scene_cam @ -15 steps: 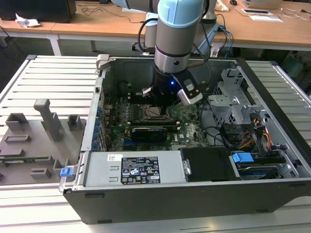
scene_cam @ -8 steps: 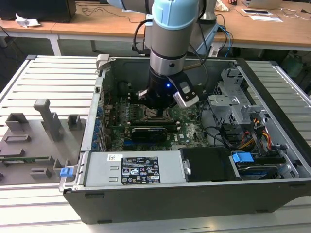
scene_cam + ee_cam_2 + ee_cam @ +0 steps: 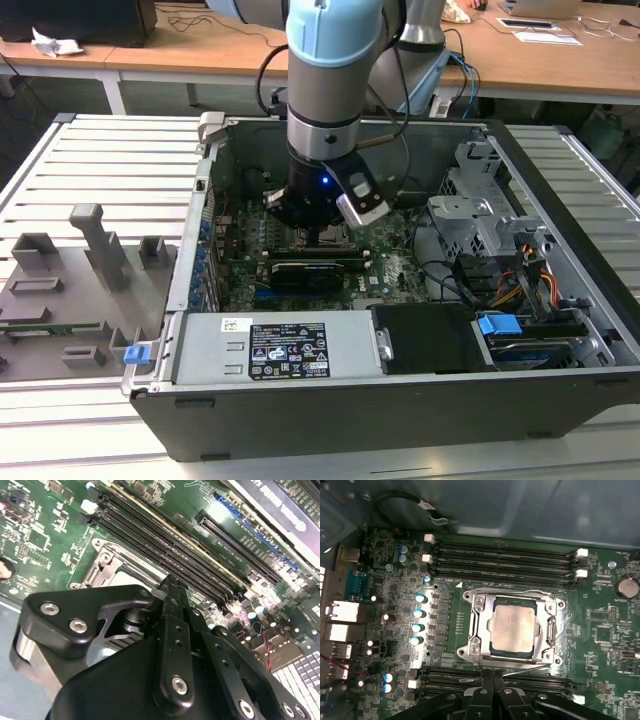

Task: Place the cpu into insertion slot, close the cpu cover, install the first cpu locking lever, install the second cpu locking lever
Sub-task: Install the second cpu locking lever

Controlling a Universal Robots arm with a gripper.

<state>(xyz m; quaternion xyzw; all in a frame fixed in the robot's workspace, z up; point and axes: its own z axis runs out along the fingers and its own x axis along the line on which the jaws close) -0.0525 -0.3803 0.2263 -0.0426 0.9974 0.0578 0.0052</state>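
The cpu (image 3: 512, 626) lies flat, square in the insertion slot (image 3: 479, 630).

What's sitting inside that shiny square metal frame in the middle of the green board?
The cpu, silver top showing, sits in the cpu cover window. The insertion slot beneath is hidden by the chip and frame. The gripper hangs just beside the frame's edge.

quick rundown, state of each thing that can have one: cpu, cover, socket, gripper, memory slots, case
cpu: seated flat in the insertion slot
cpu cover: down, framing the chip
gripper: fingers together, holding nothing, at the socket's edge
memory slots: one stick fitted, the others empty
computer case: side open, lying flat
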